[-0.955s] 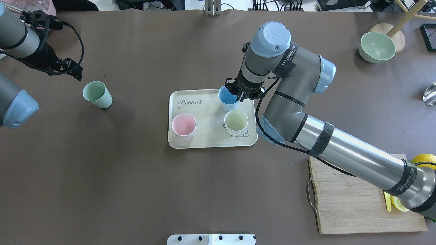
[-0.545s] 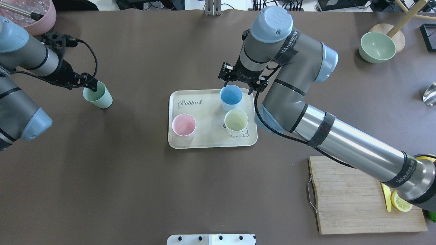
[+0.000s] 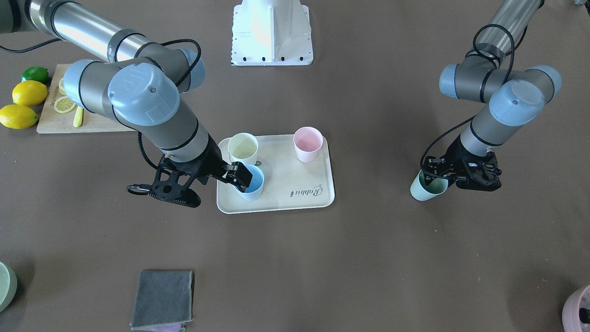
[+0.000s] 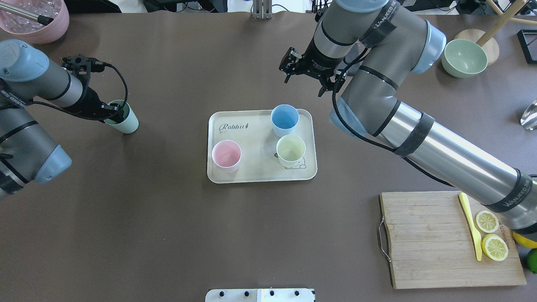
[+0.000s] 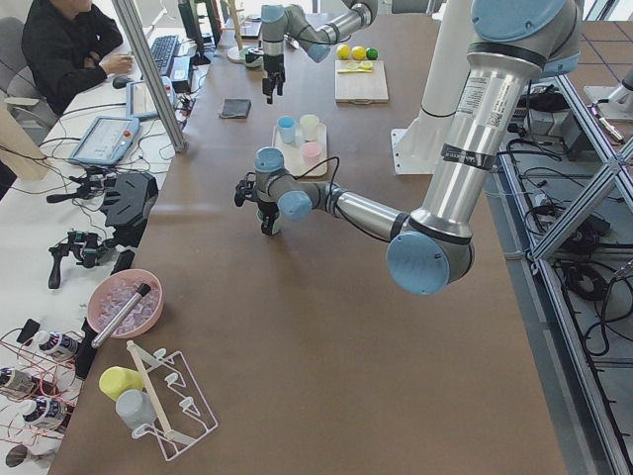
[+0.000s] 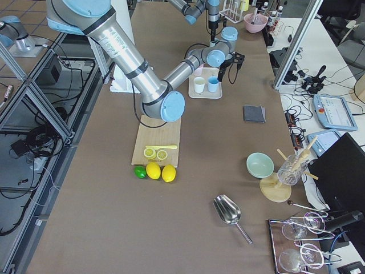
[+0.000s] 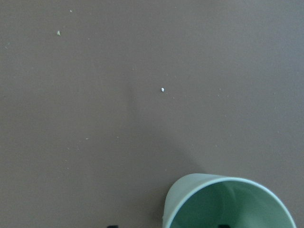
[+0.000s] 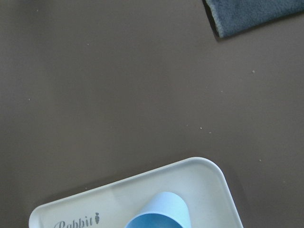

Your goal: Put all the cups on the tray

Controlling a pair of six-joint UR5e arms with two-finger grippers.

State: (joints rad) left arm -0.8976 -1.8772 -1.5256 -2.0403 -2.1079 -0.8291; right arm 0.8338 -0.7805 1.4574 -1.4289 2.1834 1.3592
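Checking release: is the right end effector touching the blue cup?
Apart. Overhead view shows bare table between the right end effector and the blue cup.

The cream tray (image 4: 256, 138) lies flat in the middle of the frame, with "Rabbit" written on it. Three cups stand up on it: the blue cup (image 4: 285, 119) at the top, the yellow cup (image 4: 290, 150) just below it, and the pink cup (image 4: 226, 155) at the lower left. The green cup (image 4: 128, 121) stands off the tray, far left.

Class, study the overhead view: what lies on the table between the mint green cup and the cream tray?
Nothing. Between the mint green cup and the tray the overhead view shows only bare brown table.
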